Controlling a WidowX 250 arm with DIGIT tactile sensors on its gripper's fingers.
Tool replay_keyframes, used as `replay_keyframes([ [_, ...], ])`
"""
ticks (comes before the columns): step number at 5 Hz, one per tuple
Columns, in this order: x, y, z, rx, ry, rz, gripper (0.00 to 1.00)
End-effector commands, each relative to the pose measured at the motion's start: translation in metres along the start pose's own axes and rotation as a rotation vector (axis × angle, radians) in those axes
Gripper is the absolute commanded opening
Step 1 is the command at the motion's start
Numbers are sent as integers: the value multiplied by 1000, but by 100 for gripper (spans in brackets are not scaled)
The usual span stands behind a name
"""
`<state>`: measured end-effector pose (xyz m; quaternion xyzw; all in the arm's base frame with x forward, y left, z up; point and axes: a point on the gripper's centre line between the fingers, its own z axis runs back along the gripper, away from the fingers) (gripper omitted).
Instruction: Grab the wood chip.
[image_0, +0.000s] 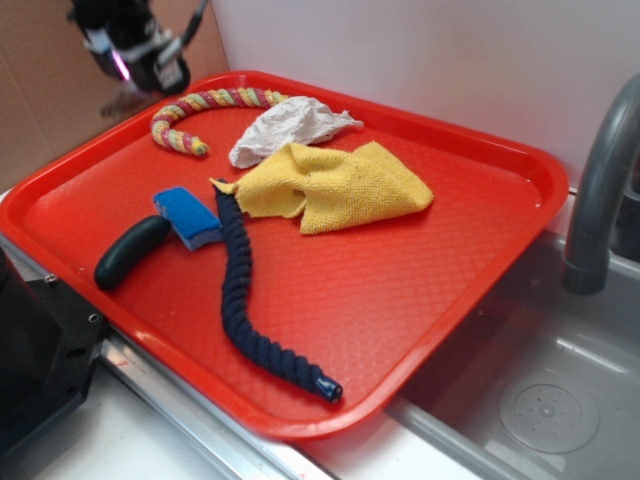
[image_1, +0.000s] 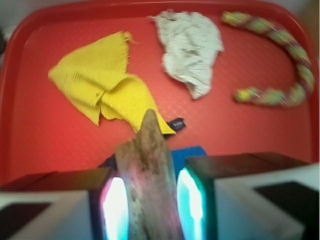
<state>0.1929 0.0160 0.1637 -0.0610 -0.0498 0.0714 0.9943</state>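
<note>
Wrist view, nearest the lens: the gripper is clamped on the wood chip, a rough tan-brown sliver standing upright between two glowing pads, its tip pointing up the frame. Just behind it a corner of the blue sponge and a dark end of rope show. Farther off on the red tray lie a yellow cloth, a crumpled white paper and a curved multicoloured rope. No brand, label or writing can be read in either view. Exterior view, near to far: a black device at the lower left edge, then the tray holding a dark green cylinder touching the sponge, a long navy rope, the cloth, the paper and the coloured rope. The gripper hangs blurred at the top left, above the tray's far corner; the chip cannot be made out there. Only this view shows the grey faucet and steel sink to the right.
</note>
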Motion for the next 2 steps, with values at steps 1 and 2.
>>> replay_keyframes([
  [1, 26, 38, 41, 31, -21, 187, 0],
  [2, 40, 49, 47, -12, -77, 112, 0],
])
